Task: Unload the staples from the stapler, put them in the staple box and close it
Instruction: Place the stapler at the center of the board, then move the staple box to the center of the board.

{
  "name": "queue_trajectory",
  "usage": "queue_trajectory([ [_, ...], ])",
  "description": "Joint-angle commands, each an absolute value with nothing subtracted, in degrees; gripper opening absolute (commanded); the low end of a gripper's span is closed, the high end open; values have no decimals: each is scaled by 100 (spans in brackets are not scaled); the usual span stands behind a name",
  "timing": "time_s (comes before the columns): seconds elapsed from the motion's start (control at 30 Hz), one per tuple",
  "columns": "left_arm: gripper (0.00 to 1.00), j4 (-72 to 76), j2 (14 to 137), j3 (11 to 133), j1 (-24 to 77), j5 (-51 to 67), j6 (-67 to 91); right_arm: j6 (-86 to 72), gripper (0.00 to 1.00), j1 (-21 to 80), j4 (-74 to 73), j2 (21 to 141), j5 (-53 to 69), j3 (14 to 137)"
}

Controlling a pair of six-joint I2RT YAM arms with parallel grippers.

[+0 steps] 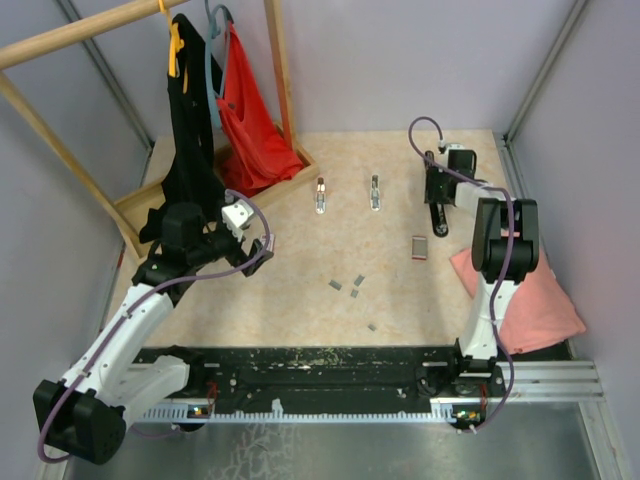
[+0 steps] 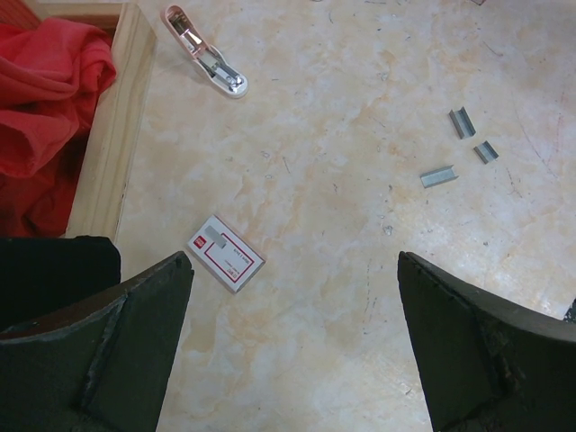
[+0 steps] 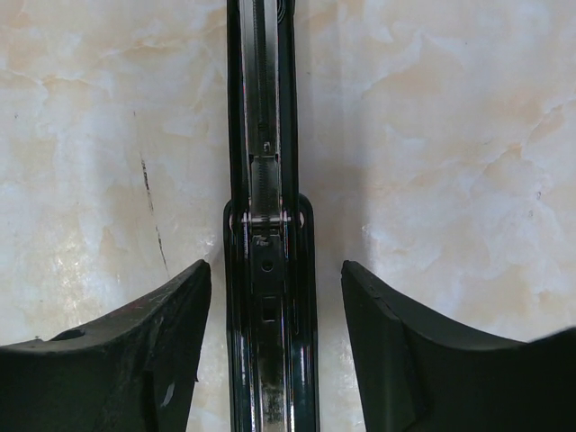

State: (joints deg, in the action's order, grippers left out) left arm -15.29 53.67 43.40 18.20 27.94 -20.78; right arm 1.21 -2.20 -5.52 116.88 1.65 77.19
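1. The stapler [image 3: 264, 135] lies on the far right part of the table [image 1: 280, 320], directly beneath the right gripper [image 3: 274, 268]. It is well apart from the loose staples [image 1: 345, 287] scattered mid-table.
2. The right gripper is held partly parted, one finger on each side of the stapler. Bare table is seen in both gaps, so nothing is gripped.
3. The left gripper [image 2: 295, 270] is spread to its widest and nothing is held in it. It is poised near the red-and-white box [image 2: 225, 254].
4. The stapler is laid opened out flat, its long axis running near-to-far on the table, square to the line on which the fingers close.
5. The hinge sits between the fingertips; the narrow magazine channel points away from the wrist and the wider arm back toward it.
6. Whether a strip lies in the dark channel cannot be made out.
7. If a grip is intended, the fingers should be kept centred and closed evenly just behind the hinge, so that the body is not skewed.
8. Any tipping is best done over bare table.
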Motion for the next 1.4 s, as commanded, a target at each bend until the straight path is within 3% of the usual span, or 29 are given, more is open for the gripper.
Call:
queue_trajectory([
  [0.0, 100, -1380, 5310, 4301, 1755, 2897, -2056, 58, 62, -282, -617, 11450, 189, 8070],
  [0.3, 100, -1371, 5296, 4291, 1731, 2914, -2041, 374, 71, -283, -948, 10334, 333, 7817],
  [0.77, 100, -1337, 5209, 4289, 1657, 2909, -1964, 529, 82, -87, -1754, 8261, 1358, 5965],
  [1.37, 100, -1258, 5186, 4249, 1551, 2919, -1914, 343, 84, 297, -1878, 8839, 1551, 5334],
])
